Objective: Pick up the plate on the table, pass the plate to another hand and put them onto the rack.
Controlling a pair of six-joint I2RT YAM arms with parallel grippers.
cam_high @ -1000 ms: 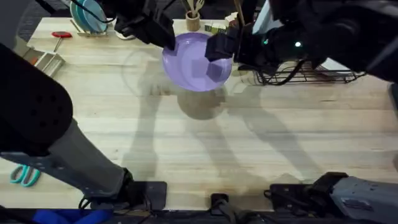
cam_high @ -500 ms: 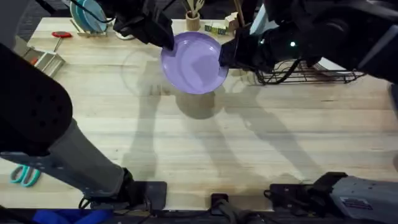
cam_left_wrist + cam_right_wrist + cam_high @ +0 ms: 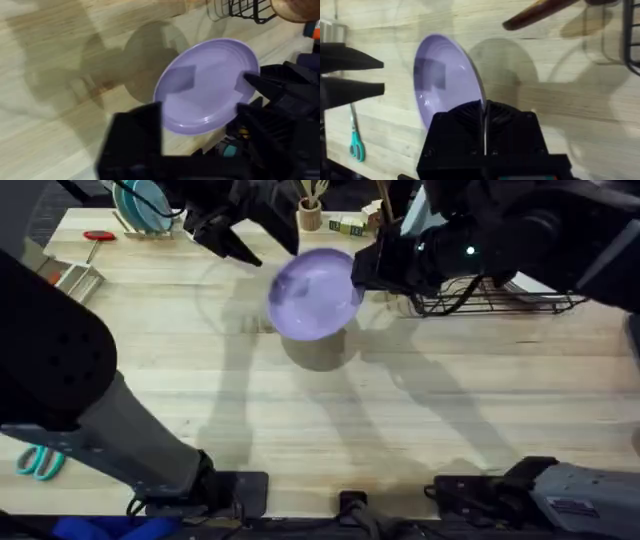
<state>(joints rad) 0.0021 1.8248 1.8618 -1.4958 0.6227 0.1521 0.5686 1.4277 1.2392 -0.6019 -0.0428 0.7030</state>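
The lilac plate [image 3: 312,292] hangs tilted above the table [image 3: 300,410], casting a round shadow below it. My right gripper [image 3: 360,272] is shut on the plate's right rim; in the right wrist view the rim [image 3: 482,100] runs straight into its jaws. The left gripper [image 3: 258,242] stands open just off the plate's far-left edge, not touching it, and its two pointed fingers [image 3: 355,59] show spread apart beside the plate [image 3: 445,82]. From the left wrist view the plate [image 3: 207,85] is pinched by the other arm's fingers [image 3: 250,81]. The black wire rack [image 3: 495,300] sits at the far right.
A teal plate in a small wooden stand [image 3: 140,205] is at the far left corner, with a red-handled tool [image 3: 98,236] and a metal piece [image 3: 75,277] nearby. A wooden utensil cup [image 3: 312,215] stands behind the plate. Scissors [image 3: 40,462] lie at the near left.
The left gripper has opened and let go of the plate's left rim. The plate is now in the right gripper and has dropped slightly.
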